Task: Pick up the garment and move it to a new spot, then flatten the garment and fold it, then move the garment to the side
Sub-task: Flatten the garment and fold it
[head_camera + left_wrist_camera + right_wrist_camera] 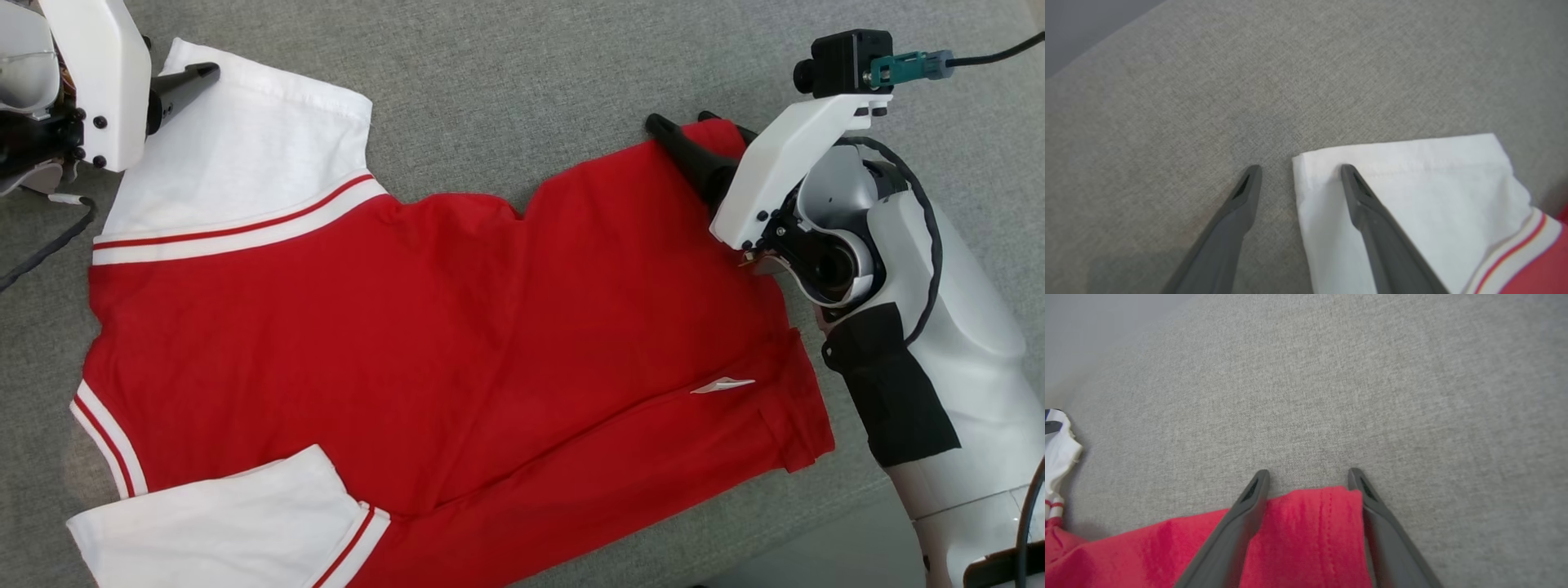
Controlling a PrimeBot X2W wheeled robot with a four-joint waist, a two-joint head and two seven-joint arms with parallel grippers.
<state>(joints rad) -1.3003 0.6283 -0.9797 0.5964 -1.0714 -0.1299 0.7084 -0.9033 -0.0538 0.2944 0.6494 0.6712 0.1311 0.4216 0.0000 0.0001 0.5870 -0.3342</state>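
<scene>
White mark (723, 385) on red garment (457, 343), head view

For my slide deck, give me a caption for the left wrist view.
Open left gripper, one finger over a corner of the white sleeve, the other over the grey fabric surface.

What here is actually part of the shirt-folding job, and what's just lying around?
Part of the job:
- red and white shirt, spread out
- left pincer, open at a white sleeve's corner
- right pincer, open at a red corner

Just there:
- grey fabric surface under the shirt
- black camera on the right arm
</scene>
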